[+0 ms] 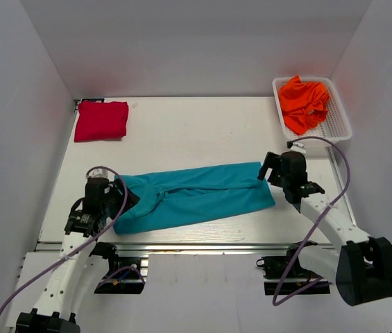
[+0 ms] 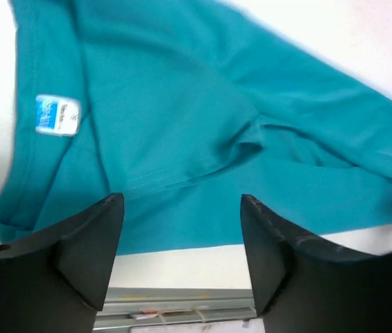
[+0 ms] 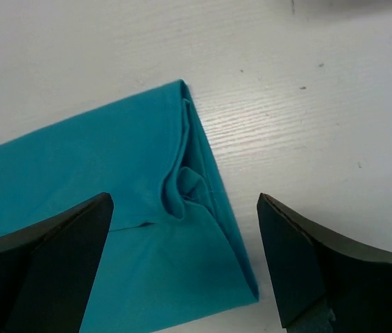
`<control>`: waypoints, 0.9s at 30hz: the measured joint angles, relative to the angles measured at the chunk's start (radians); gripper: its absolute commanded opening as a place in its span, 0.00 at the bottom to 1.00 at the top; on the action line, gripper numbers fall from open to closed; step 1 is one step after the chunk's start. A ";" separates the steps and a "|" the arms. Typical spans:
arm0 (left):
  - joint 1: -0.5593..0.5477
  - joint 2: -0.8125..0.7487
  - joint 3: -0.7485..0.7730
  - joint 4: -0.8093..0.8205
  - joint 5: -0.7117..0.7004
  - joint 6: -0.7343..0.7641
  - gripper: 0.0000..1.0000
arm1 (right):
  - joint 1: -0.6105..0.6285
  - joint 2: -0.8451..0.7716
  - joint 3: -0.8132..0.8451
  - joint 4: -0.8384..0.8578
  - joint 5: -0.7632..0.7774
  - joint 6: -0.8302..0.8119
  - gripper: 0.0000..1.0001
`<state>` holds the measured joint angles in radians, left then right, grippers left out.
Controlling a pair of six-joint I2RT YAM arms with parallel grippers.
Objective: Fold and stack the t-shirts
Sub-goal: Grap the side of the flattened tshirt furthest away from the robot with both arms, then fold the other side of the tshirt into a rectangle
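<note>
A teal t-shirt (image 1: 196, 195) lies folded lengthwise into a long band across the near part of the table. My left gripper (image 1: 116, 198) is open and empty over its left, collar end; the left wrist view shows the teal cloth (image 2: 202, 118) with a white-blue label (image 2: 57, 115). My right gripper (image 1: 273, 173) is open and empty over the shirt's right end, whose folded edge (image 3: 209, 208) lies between the jaws. A red t-shirt (image 1: 101, 121) lies folded at the far left. An orange t-shirt (image 1: 304, 103) lies crumpled in a basket.
A white mesh basket (image 1: 340, 121) stands at the far right corner. A metal rail (image 1: 189, 244) runs along the table's near edge, also in the left wrist view (image 2: 182, 305). White walls enclose the table on three sides.
</note>
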<state>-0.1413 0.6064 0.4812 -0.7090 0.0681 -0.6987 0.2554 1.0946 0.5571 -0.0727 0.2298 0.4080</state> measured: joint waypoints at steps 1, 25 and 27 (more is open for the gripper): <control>0.000 -0.015 0.019 -0.003 -0.001 -0.001 0.91 | 0.000 -0.027 0.000 0.002 -0.008 -0.001 0.90; -0.134 0.552 0.026 0.678 0.371 0.099 1.00 | 0.065 0.338 0.076 0.171 -0.463 0.031 0.90; -0.171 0.594 0.019 0.719 0.387 0.100 1.00 | 0.064 0.338 0.066 0.158 -0.444 0.041 0.90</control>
<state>-0.3119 1.2003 0.4999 0.0105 0.4549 -0.5991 0.3191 1.4326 0.6231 0.0849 -0.2142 0.4488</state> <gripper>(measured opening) 0.997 0.904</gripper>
